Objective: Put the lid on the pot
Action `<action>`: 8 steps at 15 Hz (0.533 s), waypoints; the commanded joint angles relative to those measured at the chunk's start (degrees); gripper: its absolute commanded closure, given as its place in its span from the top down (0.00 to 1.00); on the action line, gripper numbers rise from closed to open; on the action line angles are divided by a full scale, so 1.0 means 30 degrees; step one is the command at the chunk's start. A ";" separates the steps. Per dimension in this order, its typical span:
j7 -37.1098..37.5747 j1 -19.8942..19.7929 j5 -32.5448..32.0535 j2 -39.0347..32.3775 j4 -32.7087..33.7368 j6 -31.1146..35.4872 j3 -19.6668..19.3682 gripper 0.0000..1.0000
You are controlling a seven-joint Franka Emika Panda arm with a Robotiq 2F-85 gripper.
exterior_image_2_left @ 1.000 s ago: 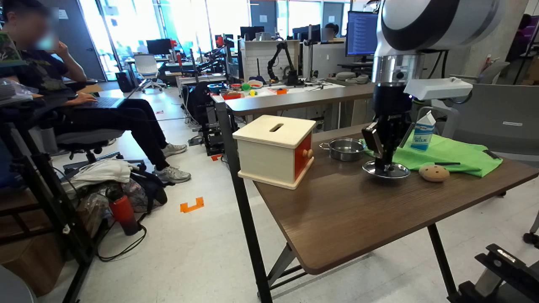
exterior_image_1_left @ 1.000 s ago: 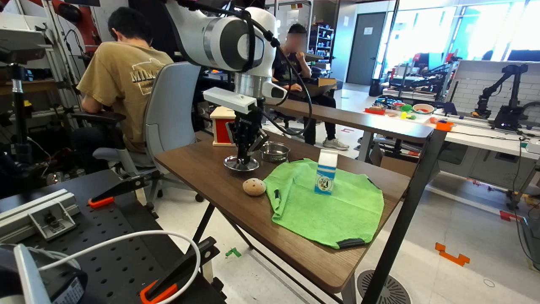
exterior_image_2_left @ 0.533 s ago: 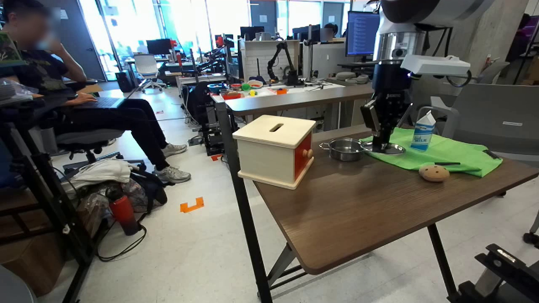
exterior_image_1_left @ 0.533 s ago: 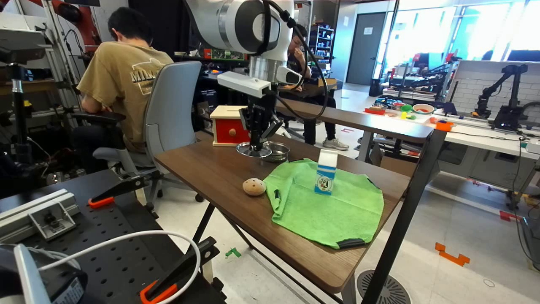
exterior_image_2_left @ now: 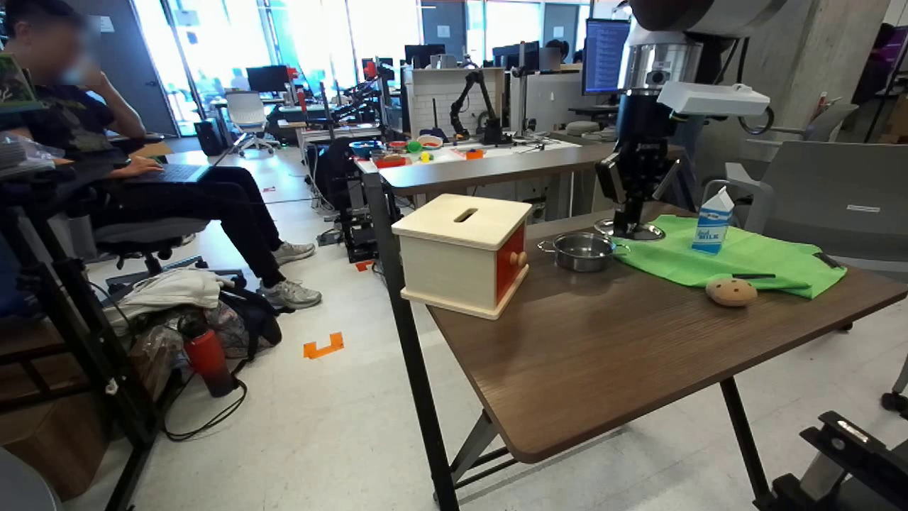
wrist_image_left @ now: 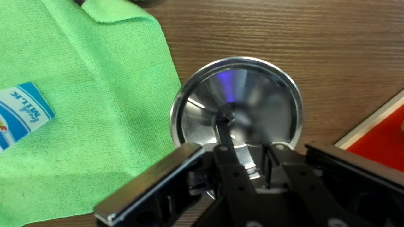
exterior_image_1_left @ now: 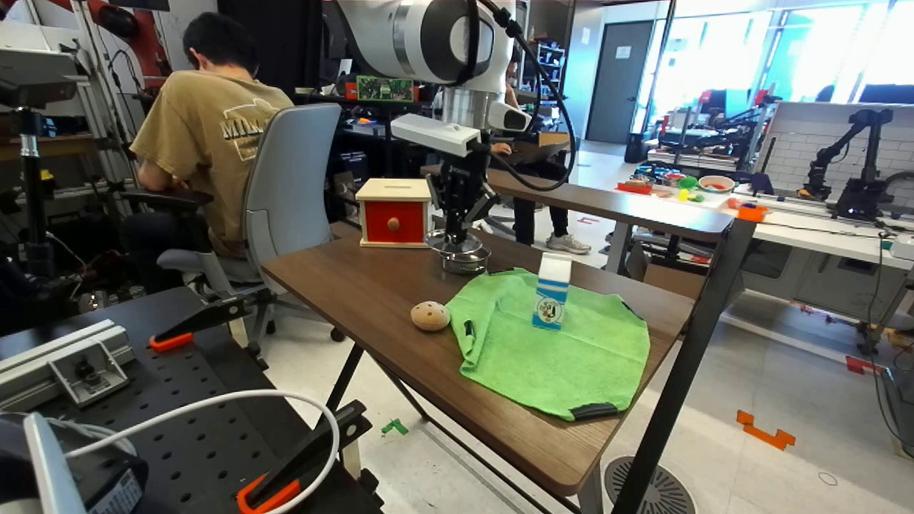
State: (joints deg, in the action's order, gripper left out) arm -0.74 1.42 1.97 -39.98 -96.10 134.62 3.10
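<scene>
My gripper [exterior_image_1_left: 455,237] is shut on the silvery round lid [exterior_image_1_left: 464,245] at its top middle and holds it level above the table. In an exterior view the lid overlaps the back left of the silvery pot [exterior_image_1_left: 465,264]. In another exterior view the lid [exterior_image_2_left: 650,232] hangs up and to the right of the open, empty pot [exterior_image_2_left: 583,255], apart from it, with the gripper [exterior_image_2_left: 627,226] above it. In the wrist view the lid [wrist_image_left: 202,118] fills the middle under the fingers, its grip point partly blurred; the pot is mostly hidden there.
A wooden box with a red front [exterior_image_2_left: 461,248] stands beside the pot. A green cloth [exterior_image_1_left: 557,364] lies on the other side with a milk carton [exterior_image_1_left: 552,293] on it. A tan speckled lump [exterior_image_1_left: 430,316] lies on the brown table [exterior_image_2_left: 610,355] near the cloth.
My gripper has lifted the lid off its low place near the tan lump and carried it back towards the pot. The pot, box, cloth and carton have not moved.
</scene>
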 commanded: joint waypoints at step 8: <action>0.1142 0.0855 -0.0819 -0.2731 0.3936 -0.0519 -0.0862 0.05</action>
State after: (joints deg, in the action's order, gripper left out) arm 0.89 2.53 0.85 -45.48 -88.75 134.62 1.69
